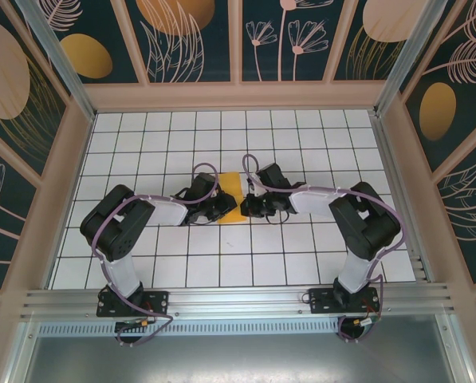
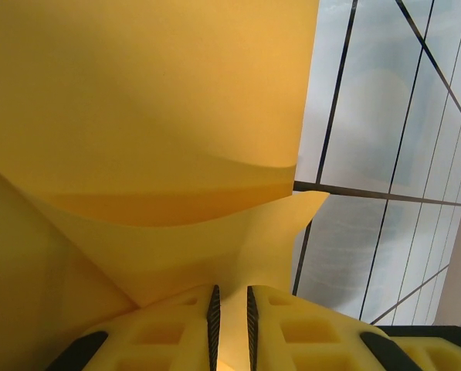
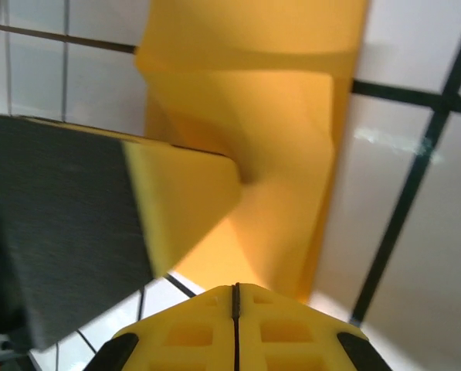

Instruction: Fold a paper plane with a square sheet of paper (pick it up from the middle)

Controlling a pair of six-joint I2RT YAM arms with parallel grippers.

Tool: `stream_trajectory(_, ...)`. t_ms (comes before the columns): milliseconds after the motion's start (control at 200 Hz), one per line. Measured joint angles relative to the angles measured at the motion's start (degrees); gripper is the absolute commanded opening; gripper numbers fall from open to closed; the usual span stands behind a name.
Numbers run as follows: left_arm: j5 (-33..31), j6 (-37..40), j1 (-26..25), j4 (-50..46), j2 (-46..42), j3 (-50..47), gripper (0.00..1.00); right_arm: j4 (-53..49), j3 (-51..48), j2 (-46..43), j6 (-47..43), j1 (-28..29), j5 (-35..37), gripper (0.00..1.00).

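The square sheet of paper [image 1: 233, 211] is orange-yellow and sits between both grippers at the middle of the tiled table. In the left wrist view the sheet of paper [image 2: 137, 116] is bent up in curved folds, and a strip of it runs down between the nearly closed pads of my left gripper [image 2: 231, 297], which is not yet shut on it. My left gripper [image 1: 221, 209] reaches in from the left. My right gripper [image 1: 249, 207] comes from the right. Its jaws are shut, pad against pad [image 3: 235, 287], at the near edge of the creased paper [image 3: 276, 154]. Whether paper is pinched there is unclear.
White grid tiles [image 1: 301, 255] with black lines cover the table. Wooden frame walls [image 1: 238, 96] enclose it, and a metal rail [image 1: 238, 302] runs along the near edge. The left gripper's dark body and yellow finger [image 3: 184, 201] stand close on the left in the right wrist view.
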Motion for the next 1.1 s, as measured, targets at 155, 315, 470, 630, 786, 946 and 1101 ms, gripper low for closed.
stream_trajectory(155, 0.0, 0.0, 0.0, 0.0, 0.0, 0.0, 0.21, 0.1, 0.6, 0.7, -0.1, 0.0, -1.0, 0.09)
stream_trajectory(315, 0.0, -0.1, 0.0, 0.0, 0.0, 0.0, 0.22, 0.0, 0.6, 3.0, -0.1, 0.0, -1.0, 0.09)
stream_trajectory(470, 0.0, -0.1, 0.0, 0.0, 0.0, 0.0, 0.22, 0.0, 0.4, 4.0, -0.1, 0.0, -0.8, 0.09)
stream_trajectory(630, -0.3, 0.0, 0.0, 0.0, -0.1, 0.0, 0.22, 0.1, 0.1, 4.0, -0.8, -0.2, -0.6, 0.09)
stream_trajectory(786, -0.4, 0.0, 0.1, -0.2, -0.2, 0.0, 0.22, 0.3, -0.2, 4.0, -1.4, -0.4, -0.9, 0.09)
stream_trajectory(946, -0.3, 0.4, 1.1, -0.6, -0.2, 0.1, 0.22, 0.5, -0.4, 4.0, -3.0, -0.5, -1.3, 0.09)
stream_trajectory(1101, -0.4, 1.1, 1.8, -1.4, -0.2, 0.4, 0.22, 0.6, -0.6, 4.0, -4.4, -0.7, -1.9, 0.09)
